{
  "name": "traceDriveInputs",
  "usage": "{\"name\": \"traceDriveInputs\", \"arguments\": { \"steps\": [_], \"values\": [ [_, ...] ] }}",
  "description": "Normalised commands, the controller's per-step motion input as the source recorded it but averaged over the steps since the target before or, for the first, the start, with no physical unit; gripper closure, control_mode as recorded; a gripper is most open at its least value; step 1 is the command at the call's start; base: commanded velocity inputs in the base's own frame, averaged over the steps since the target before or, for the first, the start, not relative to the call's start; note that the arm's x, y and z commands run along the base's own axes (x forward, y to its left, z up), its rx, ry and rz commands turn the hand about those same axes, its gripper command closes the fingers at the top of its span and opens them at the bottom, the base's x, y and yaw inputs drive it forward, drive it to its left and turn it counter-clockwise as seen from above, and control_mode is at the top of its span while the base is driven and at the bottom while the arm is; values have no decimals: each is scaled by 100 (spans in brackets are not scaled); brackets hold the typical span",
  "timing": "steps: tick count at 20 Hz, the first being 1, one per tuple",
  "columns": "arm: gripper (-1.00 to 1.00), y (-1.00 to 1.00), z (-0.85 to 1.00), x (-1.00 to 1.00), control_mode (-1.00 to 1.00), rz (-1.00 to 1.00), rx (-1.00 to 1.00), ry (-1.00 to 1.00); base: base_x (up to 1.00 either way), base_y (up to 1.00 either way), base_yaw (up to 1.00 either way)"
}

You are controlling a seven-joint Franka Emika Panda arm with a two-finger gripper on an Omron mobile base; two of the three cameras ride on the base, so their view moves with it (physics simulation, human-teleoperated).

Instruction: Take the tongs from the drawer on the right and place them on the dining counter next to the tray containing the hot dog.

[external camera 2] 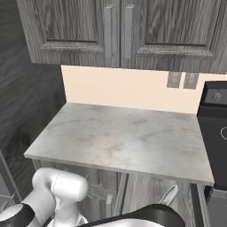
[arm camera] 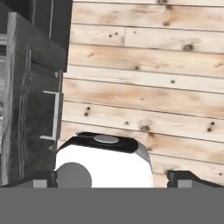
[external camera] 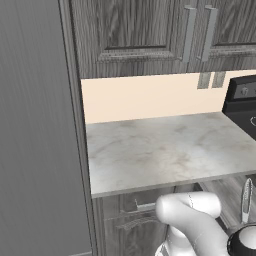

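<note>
Silvery metal tongs (external camera: 247, 200) lie in the open dark grey wood-grain drawer (external camera 2: 146, 195) under the pale marbled worktop (external camera: 165, 150). The gripper (arm camera: 113, 178) fingers (arm camera: 183, 178) are spread wide, holding nothing.

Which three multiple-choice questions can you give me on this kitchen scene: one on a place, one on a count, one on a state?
1. Where do the tongs lie?
A. in a sink
B. in the pulled-out drawer under the worktop
C. on a plate

2. How many wall sockets are on the cream wall?
A. none
B. four
C. two

3. How is the hand?
A. open and empty
B. shut on the tongs
C. shut on a cup

Answers:
1 B, they show silvery below the worktop's front edge.
2 C, a pair sits side by side left of the stove.
3 A, its fingertips stand far apart with nothing between.
</note>
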Motion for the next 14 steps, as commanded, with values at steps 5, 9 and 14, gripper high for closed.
{"name": "traceDriveInputs", "arguments": {
  "steps": [5,9,14],
  "values": [
    [-100,0,6,17,-100,0,0,6,0,0,0],
    [-100,5,0,22,-100,0,0,7,0,0,0],
    [-100,13,0,29,-100,0,-1,9,0,0,0]
  ]
}}
